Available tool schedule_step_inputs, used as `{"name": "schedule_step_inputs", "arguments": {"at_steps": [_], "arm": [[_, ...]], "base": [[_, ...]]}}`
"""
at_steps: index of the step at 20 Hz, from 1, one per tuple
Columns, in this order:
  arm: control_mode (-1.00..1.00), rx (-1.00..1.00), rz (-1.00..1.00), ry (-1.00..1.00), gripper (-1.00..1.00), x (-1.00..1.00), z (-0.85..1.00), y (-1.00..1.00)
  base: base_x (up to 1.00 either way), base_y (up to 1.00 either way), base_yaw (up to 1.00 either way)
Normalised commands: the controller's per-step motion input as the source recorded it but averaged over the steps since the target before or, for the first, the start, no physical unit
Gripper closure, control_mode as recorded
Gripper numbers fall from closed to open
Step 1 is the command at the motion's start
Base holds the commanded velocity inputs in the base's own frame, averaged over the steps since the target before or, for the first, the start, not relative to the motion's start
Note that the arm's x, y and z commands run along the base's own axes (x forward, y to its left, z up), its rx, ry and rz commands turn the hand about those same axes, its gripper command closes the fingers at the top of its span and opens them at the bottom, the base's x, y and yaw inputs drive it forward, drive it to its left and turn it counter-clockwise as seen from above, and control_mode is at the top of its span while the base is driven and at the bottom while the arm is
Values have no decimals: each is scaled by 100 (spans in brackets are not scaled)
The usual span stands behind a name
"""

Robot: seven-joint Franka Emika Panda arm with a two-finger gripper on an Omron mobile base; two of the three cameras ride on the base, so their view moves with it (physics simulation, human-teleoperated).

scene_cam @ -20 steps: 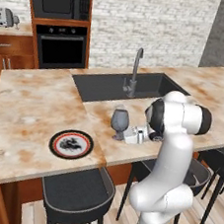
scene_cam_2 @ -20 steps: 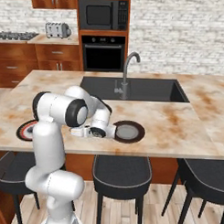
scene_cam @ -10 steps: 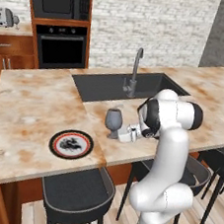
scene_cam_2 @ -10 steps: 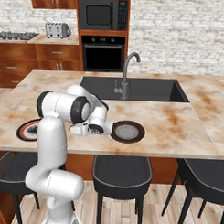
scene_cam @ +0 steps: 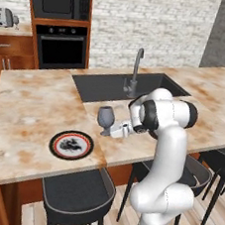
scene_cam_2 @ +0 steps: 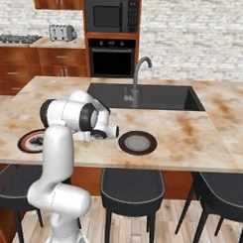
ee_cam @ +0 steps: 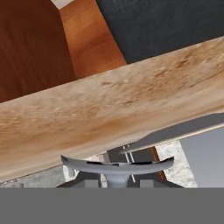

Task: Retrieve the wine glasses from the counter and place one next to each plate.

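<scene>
Carrying a smoky-grey stemmed wine glass upright by its stem, our two-finger gripper pinched narrow around it, we hover above the marbled island top, near the red-ringed plate, ready for setting it alongside.

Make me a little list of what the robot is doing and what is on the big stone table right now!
end effector: closed on the stem of a wine glass
wine glass: upright, carried just over the island top
red-ringed plate: on the island, near its front edge
grey plate: on the island, nothing beside it yet
sink: black, with a faucet
stools: dark, under the front edge
</scene>
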Motion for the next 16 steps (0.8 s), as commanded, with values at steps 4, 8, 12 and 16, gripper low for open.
{"name": "schedule_step_inputs", "arguments": {"at_steps": [4, 8, 12, 16], "arm": [[-100, -8, 8, 0, 100, 8, -32, 16], [-100, -6, 9, 0, 100, 1, -33, 23], [-100, -1, 9, 0, 100, 0, -31, 13], [-100, 0, 7, -3, 100, 0, -31, 4]], "base": [[0, 0, 0], [0, 0, 0], [0, 0, 0], [0, 0, 0]]}}
